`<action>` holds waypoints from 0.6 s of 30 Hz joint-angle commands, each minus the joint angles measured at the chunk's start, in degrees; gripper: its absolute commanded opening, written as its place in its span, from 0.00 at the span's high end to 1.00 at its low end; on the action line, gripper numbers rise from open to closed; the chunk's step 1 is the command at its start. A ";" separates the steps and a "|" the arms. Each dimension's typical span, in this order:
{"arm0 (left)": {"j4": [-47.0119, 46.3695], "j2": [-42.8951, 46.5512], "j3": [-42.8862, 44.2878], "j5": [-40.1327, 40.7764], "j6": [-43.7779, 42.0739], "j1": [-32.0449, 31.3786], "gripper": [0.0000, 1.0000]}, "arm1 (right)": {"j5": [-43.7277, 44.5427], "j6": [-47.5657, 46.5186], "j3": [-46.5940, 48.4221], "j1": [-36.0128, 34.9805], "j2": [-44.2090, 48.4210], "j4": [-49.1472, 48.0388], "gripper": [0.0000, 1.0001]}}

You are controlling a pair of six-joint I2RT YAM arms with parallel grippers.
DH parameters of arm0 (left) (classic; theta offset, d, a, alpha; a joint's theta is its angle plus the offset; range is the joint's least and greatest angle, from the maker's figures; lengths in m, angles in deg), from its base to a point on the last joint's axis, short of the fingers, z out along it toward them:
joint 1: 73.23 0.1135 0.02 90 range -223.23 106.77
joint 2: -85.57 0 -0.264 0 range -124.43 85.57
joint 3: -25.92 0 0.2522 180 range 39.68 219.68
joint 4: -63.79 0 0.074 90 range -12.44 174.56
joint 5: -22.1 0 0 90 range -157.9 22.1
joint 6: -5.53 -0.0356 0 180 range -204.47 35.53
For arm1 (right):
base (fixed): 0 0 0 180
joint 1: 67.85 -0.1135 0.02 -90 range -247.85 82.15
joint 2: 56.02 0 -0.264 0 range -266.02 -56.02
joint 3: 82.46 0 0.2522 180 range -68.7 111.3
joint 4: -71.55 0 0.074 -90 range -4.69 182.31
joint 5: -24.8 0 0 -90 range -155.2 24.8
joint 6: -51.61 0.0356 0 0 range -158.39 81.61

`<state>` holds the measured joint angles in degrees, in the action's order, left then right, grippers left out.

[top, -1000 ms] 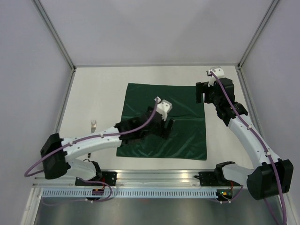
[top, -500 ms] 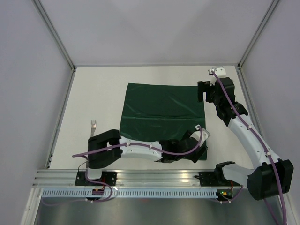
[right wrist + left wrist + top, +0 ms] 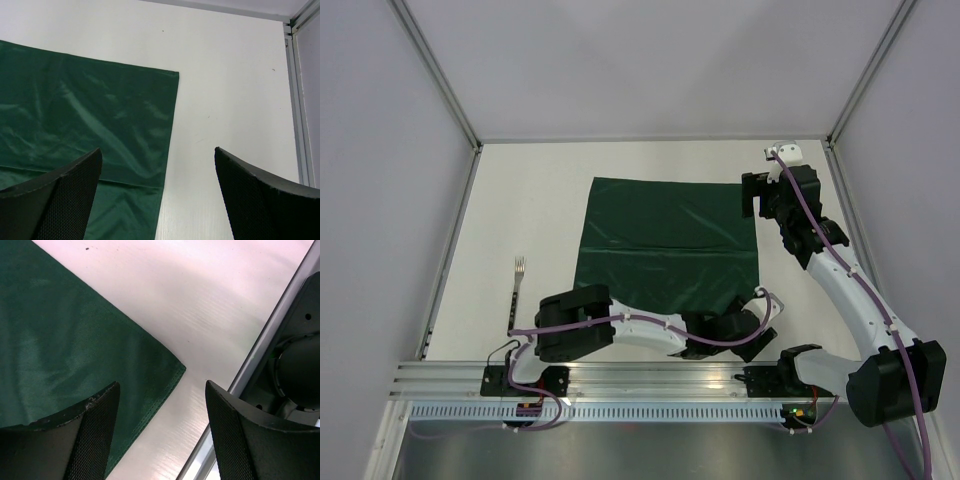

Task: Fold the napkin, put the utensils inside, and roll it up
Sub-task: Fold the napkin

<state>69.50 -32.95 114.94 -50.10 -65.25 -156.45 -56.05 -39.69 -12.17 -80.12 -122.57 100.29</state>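
Note:
The dark green napkin [image 3: 665,240] lies flat and spread open on the white table, with a crease across its middle. My left gripper [image 3: 752,325] hangs low over its near right corner. In the left wrist view that corner [image 3: 165,370] lies between the wide-open fingers [image 3: 100,430], and nothing is gripped. My right gripper [image 3: 750,195] is open above the napkin's far right corner, which shows in the right wrist view [image 3: 167,80] ahead of the open gripper [image 3: 158,150]. A fork [image 3: 516,290], the one utensil in view, lies left of the napkin, tines pointing away.
An aluminium rail [image 3: 660,378] runs along the table's near edge, close to the left gripper. The right arm's base [image 3: 295,375] stands just beyond it. Pale walls and frame posts [image 3: 296,100] enclose the table on three sides.
My left arm has swung from the middle of the napkin down to its near right corner, and its jaws have narrowed slightly. The right arm has barely moved.

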 commanded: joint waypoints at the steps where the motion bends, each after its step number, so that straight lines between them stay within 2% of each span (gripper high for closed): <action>1: -4.69 -1.19 2.34 -1.28 -0.50 -0.10 0.27 | 1.75 -0.46 -0.37 -0.21 0.98 -0.30 0.02; 13: -5.31 -5.05 2.61 -0.40 -1.21 -0.10 0.31 | 1.75 -0.55 -0.37 -0.21 0.89 -0.13 0.02; 16: -5.22 -5.58 2.52 0.21 -1.12 -0.10 0.36 | 1.66 -0.55 -0.37 -0.21 0.98 -0.13 0.02; 18: -5.04 -5.76 2.43 0.74 -1.03 -0.10 0.43 | 1.58 -0.63 -0.37 -0.21 0.98 -0.13 0.02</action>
<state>66.07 -37.36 115.79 -49.94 -65.58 -156.45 -56.05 -39.71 -12.17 -80.12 -122.57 100.32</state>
